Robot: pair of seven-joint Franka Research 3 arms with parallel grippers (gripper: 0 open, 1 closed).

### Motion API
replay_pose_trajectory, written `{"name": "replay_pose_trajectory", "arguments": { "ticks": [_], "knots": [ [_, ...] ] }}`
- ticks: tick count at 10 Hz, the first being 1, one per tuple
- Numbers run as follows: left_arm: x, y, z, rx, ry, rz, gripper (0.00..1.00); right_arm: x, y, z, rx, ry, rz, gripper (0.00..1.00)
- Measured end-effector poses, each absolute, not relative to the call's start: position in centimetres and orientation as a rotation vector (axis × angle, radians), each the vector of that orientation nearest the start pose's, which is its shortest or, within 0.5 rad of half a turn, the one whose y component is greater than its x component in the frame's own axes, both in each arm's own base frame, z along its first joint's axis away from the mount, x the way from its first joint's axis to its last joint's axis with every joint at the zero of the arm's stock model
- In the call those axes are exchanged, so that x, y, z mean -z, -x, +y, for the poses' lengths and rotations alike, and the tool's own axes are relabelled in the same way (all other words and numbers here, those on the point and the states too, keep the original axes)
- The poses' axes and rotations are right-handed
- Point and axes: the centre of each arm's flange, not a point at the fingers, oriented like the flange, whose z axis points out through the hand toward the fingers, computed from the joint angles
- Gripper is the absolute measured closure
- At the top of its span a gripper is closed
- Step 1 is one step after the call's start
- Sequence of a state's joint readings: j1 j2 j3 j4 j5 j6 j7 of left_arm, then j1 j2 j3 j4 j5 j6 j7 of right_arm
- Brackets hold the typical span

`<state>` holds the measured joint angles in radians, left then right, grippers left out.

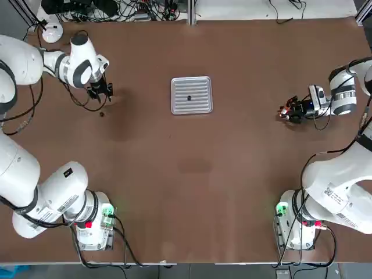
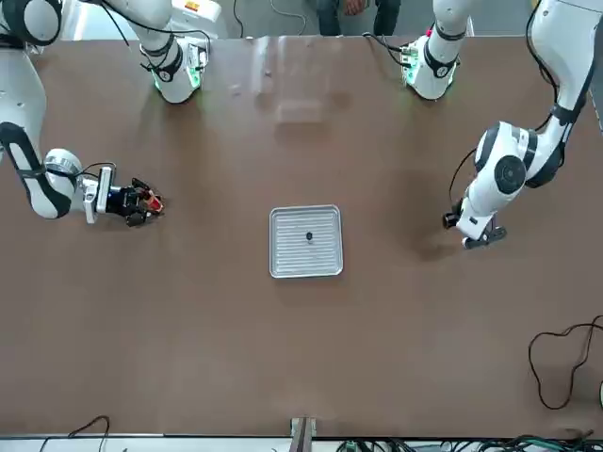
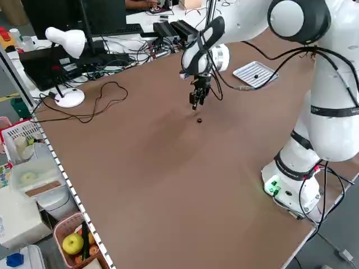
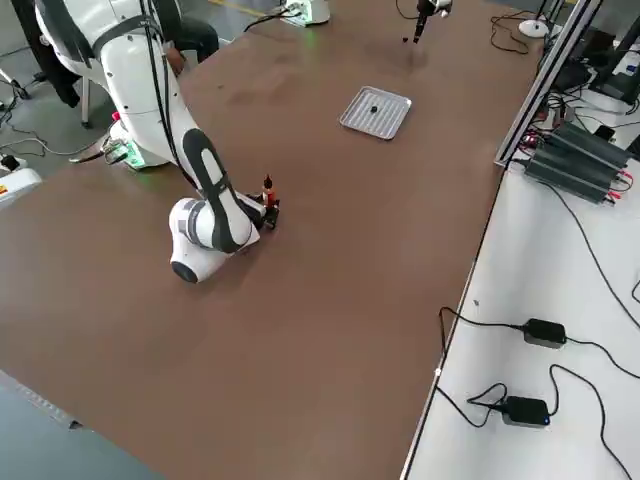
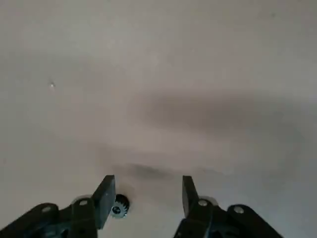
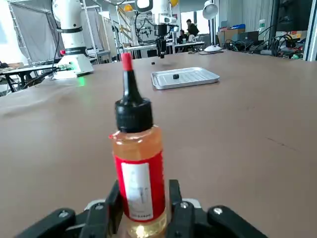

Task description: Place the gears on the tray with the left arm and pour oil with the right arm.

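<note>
Tray: the ribbed silver tray (image 1: 191,95) lies flat on the tabletop, about midway between the two side edges and nearer the far edge than the robot's.
Gear on tray: one small dark gear (image 1: 189,97) sits near the middle of the tray (it shows as a black dot in the front view (image 2: 309,236) too).
Second gear: the other gear (image 1: 102,114) lies on the bare tabletop toward the left edge, well apart from the tray; the left wrist view shows it as a little toothed wheel (image 5: 119,207) just beside one finger.
Left gripper: the left gripper (image 1: 104,92) hangs above the table near the far left corner, pointing down, close over the second gear; its fingers (image 5: 105,198) are spread with nothing between them.
Left arm: the left arm (image 1: 70,64) reaches in from the left edge.
Oil bottle: the oil bottle (image 6: 137,171) stands upright, with amber liquid, a red label, a black cap and a red tip.
Right gripper: the right gripper (image 1: 289,113) is low at the table near the right edge, well apart from the tray, its fingers closing around the bottle's base (the bottle is only a red speck from overhead).
Right arm: the right arm (image 1: 346,93) comes in from the right edge.
</note>
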<state>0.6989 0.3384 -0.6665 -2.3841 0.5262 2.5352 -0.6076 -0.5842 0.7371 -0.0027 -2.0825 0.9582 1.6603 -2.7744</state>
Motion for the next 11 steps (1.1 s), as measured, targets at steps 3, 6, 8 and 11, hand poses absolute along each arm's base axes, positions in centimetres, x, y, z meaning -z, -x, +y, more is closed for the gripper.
{"name": "replay_pose_trajectory", "arguments": {
  "ticks": [3,6,8,11],
  "knots": [
    [-17.8,-44.9,3.2,-0.018,3.047,-0.254,0.40,-6.3,-42.0,-18.1,1.020,1.474,-1.313,0.62],
    [-17.5,-43.9,3.9,-0.005,3.057,-0.246,0.44,-6.4,-42.5,-17.5,1.027,1.470,-1.309,0.62],
    [-17.6,-43.8,2.7,-0.002,3.065,-0.215,0.46,-6.4,-42.6,-17.1,1.024,1.464,-1.313,0.65],
    [-17.6,-43.8,2.5,-0.003,3.067,-0.210,0.70,-6.4,-42.8,-16.8,1.023,1.462,-1.307,0.67]
  ]
}}
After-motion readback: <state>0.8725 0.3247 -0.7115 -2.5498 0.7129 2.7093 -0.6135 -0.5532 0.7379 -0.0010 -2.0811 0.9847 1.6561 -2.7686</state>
